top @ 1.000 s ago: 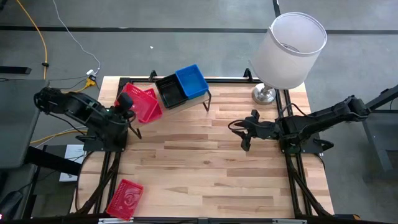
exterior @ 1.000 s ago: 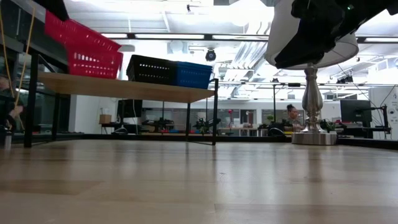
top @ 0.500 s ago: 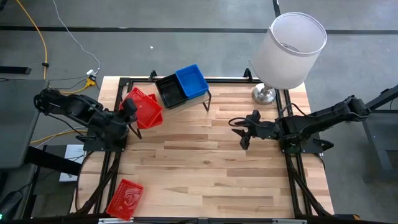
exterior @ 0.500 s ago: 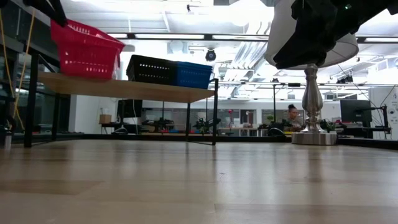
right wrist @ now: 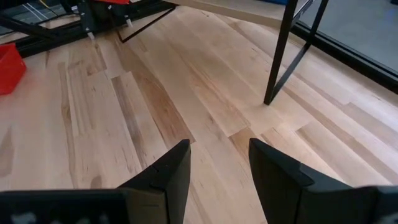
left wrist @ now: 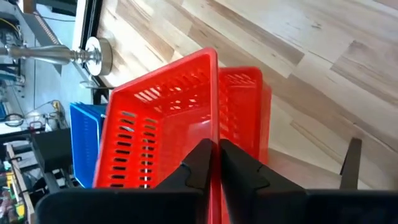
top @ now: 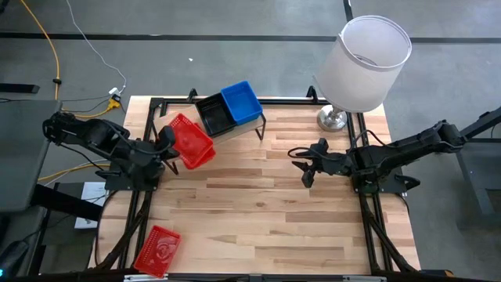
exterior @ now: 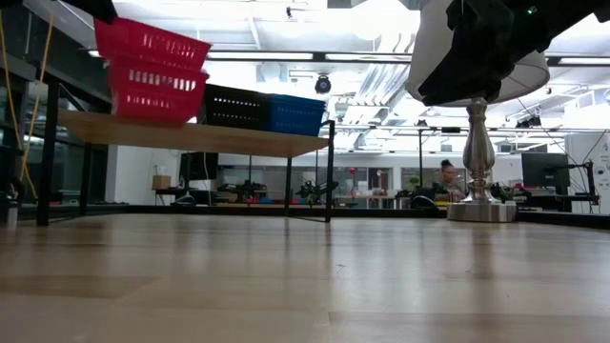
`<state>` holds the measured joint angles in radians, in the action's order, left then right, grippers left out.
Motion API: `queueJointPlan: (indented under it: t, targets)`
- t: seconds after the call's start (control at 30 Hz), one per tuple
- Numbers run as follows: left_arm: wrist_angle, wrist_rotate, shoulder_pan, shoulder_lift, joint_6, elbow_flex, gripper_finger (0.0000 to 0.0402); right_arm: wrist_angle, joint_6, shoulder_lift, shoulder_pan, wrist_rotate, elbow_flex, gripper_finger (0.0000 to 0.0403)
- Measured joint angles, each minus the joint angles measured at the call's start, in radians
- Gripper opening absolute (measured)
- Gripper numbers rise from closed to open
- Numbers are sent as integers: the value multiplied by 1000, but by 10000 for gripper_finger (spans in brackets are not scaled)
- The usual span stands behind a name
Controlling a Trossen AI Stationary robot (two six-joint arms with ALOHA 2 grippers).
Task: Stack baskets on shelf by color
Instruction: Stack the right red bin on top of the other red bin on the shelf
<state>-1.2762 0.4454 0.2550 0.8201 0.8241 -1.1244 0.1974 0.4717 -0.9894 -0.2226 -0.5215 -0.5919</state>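
Red basket [top: 190, 141] pinched by its rim in left hand [top: 166, 146], held tilted above shelf [exterior: 191, 134] end, apparently over a second red basket [exterior: 151, 103]. Black basket [top: 214, 114] and blue basket [top: 241, 102] side by side on shelf. Right hand [top: 308, 165] open, empty, over tabletop [top: 274, 211].

My overhead camera looking straight down on the whole table [top: 274, 196], low camera level across it toward the room, wrist cameras close over their fingers, shelf [exterior: 191, 133] shared by overhead and low.
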Motion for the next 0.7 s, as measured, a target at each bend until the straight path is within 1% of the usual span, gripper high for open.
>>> queueJointPlan:
  t: [0.2, 0.37, 0.47, 0.57, 0.7]
  targets:
    - [1, -1, 0, 0, -26, 0, 23, 0, 0, 0, 0, 0, 0, 151]
    - [45, -51, 0, 0, -61, 0, 21, 0, 0, 0, 0, -12, 0, 151]
    - [77, -57, 0, 0, -62, 0, 21, 0, 0, 0, 0, -25, 0, 151]
    - [64, -55, -3, 1, -62, 2, 21, 0, 0, 0, 0, -25, 0, 151]
    - [61, -60, -54, 0, -12, 97, 21, 0, 0, 0, 0, -25, 0, 151]
